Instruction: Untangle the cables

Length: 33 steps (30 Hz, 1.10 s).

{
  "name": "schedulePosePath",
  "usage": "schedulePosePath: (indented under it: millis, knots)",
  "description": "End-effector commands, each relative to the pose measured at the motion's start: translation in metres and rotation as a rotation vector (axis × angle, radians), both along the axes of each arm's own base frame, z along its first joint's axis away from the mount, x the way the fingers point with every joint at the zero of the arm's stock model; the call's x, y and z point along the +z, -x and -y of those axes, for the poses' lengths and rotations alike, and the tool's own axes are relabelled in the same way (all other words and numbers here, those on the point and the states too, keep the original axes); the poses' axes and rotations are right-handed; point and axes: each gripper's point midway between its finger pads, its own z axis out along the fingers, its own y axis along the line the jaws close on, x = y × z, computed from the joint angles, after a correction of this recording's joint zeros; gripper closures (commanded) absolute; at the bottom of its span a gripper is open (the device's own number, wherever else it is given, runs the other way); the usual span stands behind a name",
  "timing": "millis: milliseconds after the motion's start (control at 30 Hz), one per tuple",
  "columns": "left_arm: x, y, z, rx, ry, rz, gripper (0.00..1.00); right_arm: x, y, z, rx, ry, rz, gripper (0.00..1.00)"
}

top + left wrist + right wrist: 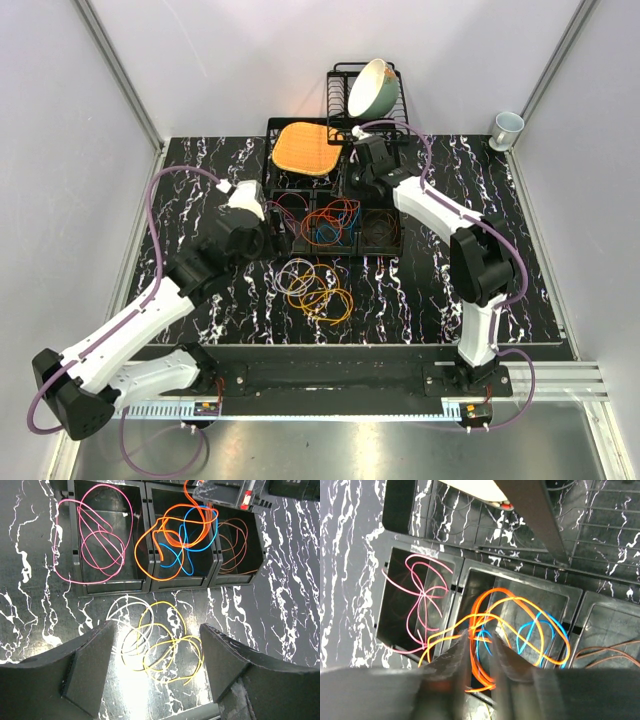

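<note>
Sorting seems under way: the orange cable (520,601) is draped in the middle bin (520,580) under the barely parted right gripper (480,641), any hold being indiscernible, while the yellow-and-white tangle (150,645) on the table (280,580) is framed by the wide-open, empty left gripper (157,630), so a single-strand pinch is called for.

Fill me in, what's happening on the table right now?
The right gripper sits over the middle bin, jaws narrowly parted around the orange cable. The left gripper hovers open above the tangled pile on the table. A pink cable lies in the left bin, a brown cable in the right bin.
</note>
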Motion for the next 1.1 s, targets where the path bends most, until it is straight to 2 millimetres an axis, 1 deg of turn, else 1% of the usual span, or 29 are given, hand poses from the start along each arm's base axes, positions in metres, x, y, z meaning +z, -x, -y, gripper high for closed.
schedulePosePath:
  millis: [0, 33, 67, 100, 167, 200, 267, 300, 333, 433, 467, 533, 567, 633, 667, 700, 733, 767, 800, 833, 867, 900, 933, 967, 1000, 1033, 1067]
  knots:
    - [0.005, 0.001, 0.001, 0.006, 0.023, 0.018, 0.27, -0.019, 0.030, 0.009, -0.006, 0.015, -0.129, 0.56]
    - [0.005, 0.002, 0.002, 0.003, 0.024, 0.018, 0.27, -0.015, 0.030, 0.010, -0.007, 0.014, -0.120, 0.49]
    - [0.006, 0.002, 0.002, 0.002, 0.025, 0.020, 0.26, -0.005, 0.031, 0.011, -0.010, 0.007, -0.105, 0.39]
    - [0.006, 0.002, 0.002, 0.002, 0.025, 0.020, 0.26, 0.000, 0.031, 0.012, -0.012, 0.004, -0.101, 0.36]
    - [0.006, 0.003, 0.001, 0.005, 0.025, 0.022, 0.26, 0.019, 0.031, 0.011, -0.013, -0.012, -0.070, 0.34]
    - [0.006, 0.003, 0.002, 0.004, 0.027, 0.021, 0.26, 0.024, 0.032, 0.013, -0.015, -0.010, -0.069, 0.34]
    - [0.004, 0.003, 0.001, 0.006, 0.024, 0.019, 0.26, 0.045, 0.032, 0.012, -0.013, -0.032, -0.038, 0.32]
    - [0.004, 0.003, 0.001, 0.006, 0.024, 0.018, 0.26, 0.049, 0.035, 0.012, -0.009, -0.031, -0.044, 0.31]
    - [0.003, 0.003, 0.001, 0.007, 0.024, 0.016, 0.26, 0.060, 0.035, 0.012, -0.007, -0.040, -0.028, 0.30]
    - [0.001, 0.003, 0.001, 0.011, 0.018, 0.013, 0.26, 0.085, 0.042, 0.014, -0.002, -0.055, -0.005, 0.29]
    - [-0.001, 0.003, 0.001, 0.009, 0.014, 0.010, 0.26, 0.096, 0.048, 0.017, -0.001, -0.060, 0.003, 0.28]
    - [-0.007, 0.004, 0.000, 0.012, 0.006, -0.001, 0.26, 0.107, 0.056, 0.020, 0.008, -0.070, 0.011, 0.26]
    - [-0.009, 0.004, 0.000, 0.014, 0.004, -0.005, 0.26, 0.119, 0.064, 0.024, 0.011, -0.081, 0.028, 0.25]
    - [-0.018, 0.006, 0.000, 0.016, -0.003, -0.024, 0.26, 0.118, 0.076, 0.029, 0.016, -0.077, 0.020, 0.24]
    - [-0.021, 0.006, 0.000, 0.018, -0.006, -0.030, 0.26, 0.128, 0.084, 0.034, 0.020, -0.082, 0.035, 0.24]
    - [-0.028, 0.008, 0.000, 0.019, -0.012, -0.046, 0.26, 0.121, 0.091, 0.037, 0.025, -0.069, 0.021, 0.24]
    - [-0.032, 0.009, 0.001, 0.016, -0.017, -0.055, 0.26, 0.129, 0.098, 0.044, 0.022, -0.072, 0.035, 0.24]
    - [-0.036, 0.009, 0.002, 0.015, -0.019, -0.062, 0.26, 0.128, 0.106, 0.047, 0.022, -0.066, 0.025, 0.24]
    - [-0.044, 0.012, 0.001, 0.016, -0.027, -0.079, 0.26, 0.119, 0.112, 0.052, 0.018, -0.052, 0.007, 0.24]
    - [-0.049, 0.013, 0.003, 0.014, -0.033, -0.090, 0.27, 0.127, 0.121, 0.058, 0.015, -0.064, 0.024, 0.24]
    - [-0.053, 0.015, 0.005, 0.008, -0.035, -0.097, 0.27, 0.126, 0.127, 0.061, 0.010, -0.068, 0.019, 0.25]
    - [-0.060, 0.017, 0.006, 0.008, -0.036, -0.114, 0.28, 0.113, 0.136, 0.063, 0.004, -0.071, -0.020, 0.25]
    - [-0.066, 0.021, 0.009, -0.003, -0.046, -0.129, 0.29, 0.118, 0.146, 0.066, 0.008, -0.092, -0.009, 0.25]
    - [-0.072, 0.023, 0.011, -0.002, -0.047, -0.145, 0.29, 0.114, 0.154, 0.065, 0.018, -0.108, -0.030, 0.25]
    - [-0.077, 0.026, 0.013, -0.006, -0.053, -0.158, 0.30, 0.096, 0.164, 0.067, 0.008, -0.113, -0.082, 0.25]
    - [-0.085, 0.031, 0.018, -0.014, -0.061, -0.172, 0.30, 0.101, 0.172, 0.067, 0.017, -0.147, -0.075, 0.26]
    - [-0.090, 0.034, 0.021, -0.020, -0.069, -0.182, 0.30, 0.083, 0.183, 0.069, 0.005, -0.151, -0.126, 0.26]
